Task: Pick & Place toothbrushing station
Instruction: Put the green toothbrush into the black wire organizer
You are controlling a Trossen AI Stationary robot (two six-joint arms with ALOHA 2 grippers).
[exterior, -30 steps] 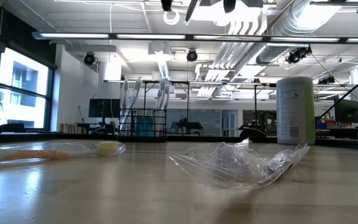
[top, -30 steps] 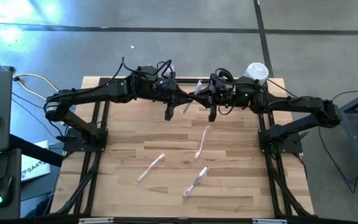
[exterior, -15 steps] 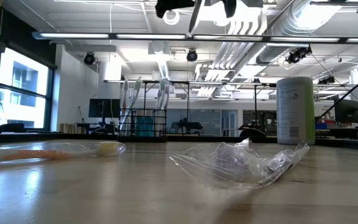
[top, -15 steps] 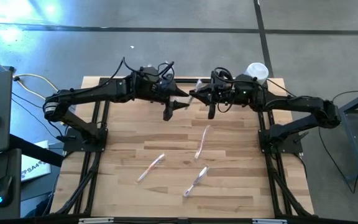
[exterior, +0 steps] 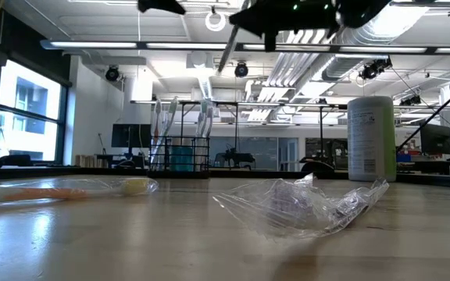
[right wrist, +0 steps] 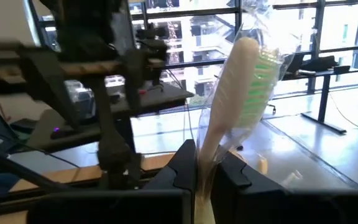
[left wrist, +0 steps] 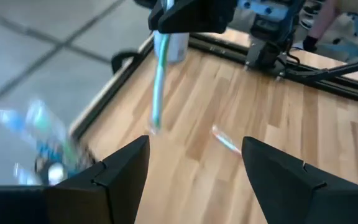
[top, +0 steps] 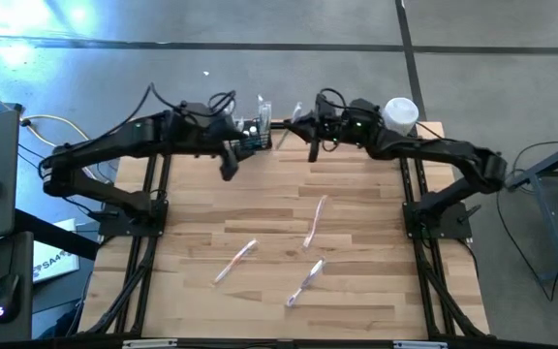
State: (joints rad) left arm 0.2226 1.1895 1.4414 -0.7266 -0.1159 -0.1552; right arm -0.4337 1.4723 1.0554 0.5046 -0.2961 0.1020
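The left gripper (top: 228, 167) hangs above the table just left of the small black rack-like toothbrushing station (top: 253, 137), its two dark fingers (left wrist: 120, 171) spread apart with nothing between them. The station stands at the far edge of the light wooden table (top: 201, 218), midway between the two arms, with white-handled toothbrushes (exterior: 159, 129) upright in its compartments. Just right of the station, the right gripper (top: 310, 147) is raised above the table, its fingers (right wrist: 182, 165) clamped on a plastic-wrapped toothbrush with green and white bristles (right wrist: 244, 93); in the low view that brush (exterior: 229, 53) hangs tilted, higher than the station and to its right. Farther right of the station, at the table's far right corner, stands a tall white cylindrical container (top: 400, 113). Nearer the front edge than the station, three more wrapped toothbrushes lie on the wood: one (top: 234, 261) to the left, one (top: 314, 221) in the middle, and one (top: 304, 282) nearest the front.
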